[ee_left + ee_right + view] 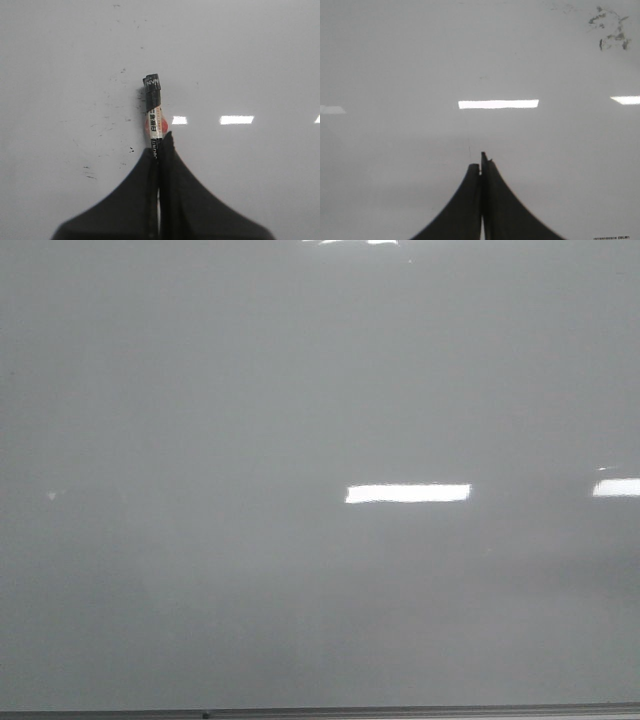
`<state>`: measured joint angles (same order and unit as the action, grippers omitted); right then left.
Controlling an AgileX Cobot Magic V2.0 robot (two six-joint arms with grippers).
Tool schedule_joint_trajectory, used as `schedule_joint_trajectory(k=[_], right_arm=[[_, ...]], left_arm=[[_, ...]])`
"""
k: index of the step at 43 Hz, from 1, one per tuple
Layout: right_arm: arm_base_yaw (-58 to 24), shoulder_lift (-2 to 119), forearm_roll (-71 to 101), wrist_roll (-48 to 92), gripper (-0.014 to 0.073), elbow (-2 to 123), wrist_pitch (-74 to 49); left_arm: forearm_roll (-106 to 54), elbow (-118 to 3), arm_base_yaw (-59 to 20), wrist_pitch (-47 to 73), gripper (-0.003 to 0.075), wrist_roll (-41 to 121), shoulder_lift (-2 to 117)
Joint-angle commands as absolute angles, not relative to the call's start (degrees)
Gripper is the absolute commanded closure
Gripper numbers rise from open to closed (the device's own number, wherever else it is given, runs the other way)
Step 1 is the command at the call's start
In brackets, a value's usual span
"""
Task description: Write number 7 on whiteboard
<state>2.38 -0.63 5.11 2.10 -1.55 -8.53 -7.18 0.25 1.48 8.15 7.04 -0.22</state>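
Observation:
The whiteboard [200, 440] fills the front view, pale grey and glossy, with no drawn line on it; the number 7 is not in view. Neither gripper shows in the front view. In the left wrist view my left gripper [160, 145] is shut and empty in front of a marker [154, 115] with a white and red label and a black cap end, which lies flat along the whiteboard [250, 60]; whether the gripper touches it cannot be told. In the right wrist view my right gripper [481, 165] is shut and empty over the whiteboard [395, 60].
A thin grey frame edge [320, 710] runs along the bottom of the front view. Bright glare patches [408, 493] lie on the board. Small black ink specks [107, 130] sit beside the marker, and a dark smudge [611, 31] shows in the right wrist view.

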Motion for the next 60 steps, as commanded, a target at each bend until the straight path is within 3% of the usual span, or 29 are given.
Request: schedule_joint_trajectory(k=[1,60], right_arm=[[2.7,-1.7,4.7,2.3,0.0653,-1.3,-3.8],[2.7,-1.7,4.7,2.3,0.0653,-1.3,-3.8]], left_arm=[[-7.3,0.5,1.5,3.7,0.0741,6.9,-1.1],[-7.3,0.5,1.5,1.5,0.0741,6.9,-1.1]])
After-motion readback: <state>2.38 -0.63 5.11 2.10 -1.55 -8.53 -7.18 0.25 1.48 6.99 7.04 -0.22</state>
